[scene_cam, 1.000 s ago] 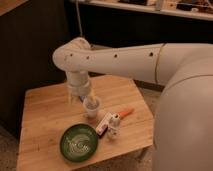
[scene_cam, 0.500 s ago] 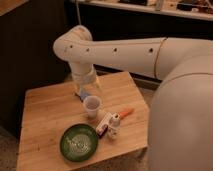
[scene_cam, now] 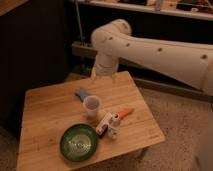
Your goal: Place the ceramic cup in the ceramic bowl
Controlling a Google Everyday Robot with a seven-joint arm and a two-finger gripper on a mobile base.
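The ceramic cup [scene_cam: 92, 106] is small and white with a pinkish inside. It stands upright on the wooden table [scene_cam: 47, 112], near the middle. The ceramic bowl [scene_cam: 79, 142] is dark green with pale rings and sits at the front of the table, just in front and left of the cup, apart from it. My gripper [scene_cam: 104, 76] hangs from the white arm above the table's back edge, well above and behind the cup. Its fingers are apart and hold nothing.
A blue item [scene_cam: 81, 93] lies just behind the cup. A small white boxy item with red and black marks [scene_cam: 107, 124] and an orange piece [scene_cam: 126, 112] lie right of the cup. Dark shelving stands behind the table.
The gripper has risen from just beside the cup and drawn back toward the table's far edge. The cup stays standing on the table.
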